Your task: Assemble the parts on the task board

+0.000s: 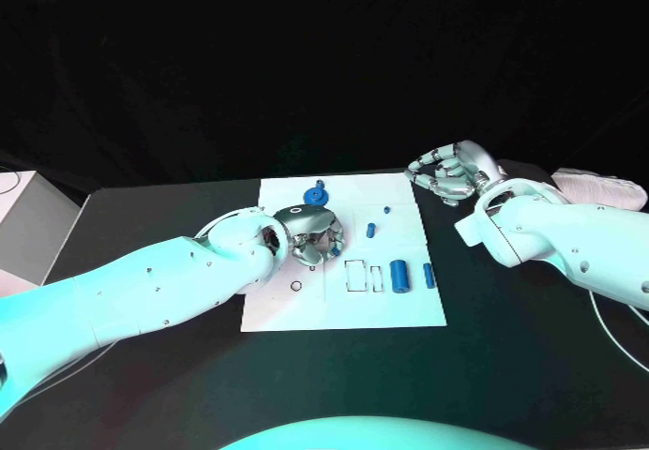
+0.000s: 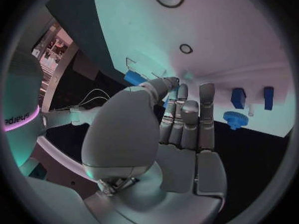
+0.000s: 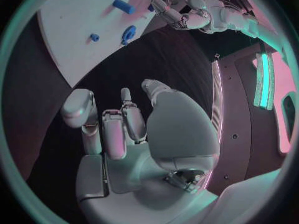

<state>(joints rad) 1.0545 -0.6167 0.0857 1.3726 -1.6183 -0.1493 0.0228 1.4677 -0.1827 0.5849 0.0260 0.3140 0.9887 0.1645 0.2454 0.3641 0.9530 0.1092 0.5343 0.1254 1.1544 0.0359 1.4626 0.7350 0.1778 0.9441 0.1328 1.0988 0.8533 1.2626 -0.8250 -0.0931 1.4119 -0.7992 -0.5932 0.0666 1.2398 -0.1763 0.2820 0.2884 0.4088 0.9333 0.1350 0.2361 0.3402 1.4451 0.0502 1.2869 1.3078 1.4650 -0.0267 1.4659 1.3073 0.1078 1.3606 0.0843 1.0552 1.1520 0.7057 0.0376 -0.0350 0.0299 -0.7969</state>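
Left hand (image 1: 309, 234) hangs over the board (image 1: 271, 309), fingers close together. Right hand (image 1: 450, 172) sits off the board's far right corner, fingers curled, holding nothing.

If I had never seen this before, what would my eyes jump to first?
Probably the white task board glowing in the middle of the black table, with small blue parts like the blue gear near its far edge. Next, the shiny left robot hand hovering over the board with a small blue part at its fingertips. The right robot hand is curled up off the board's far right corner.
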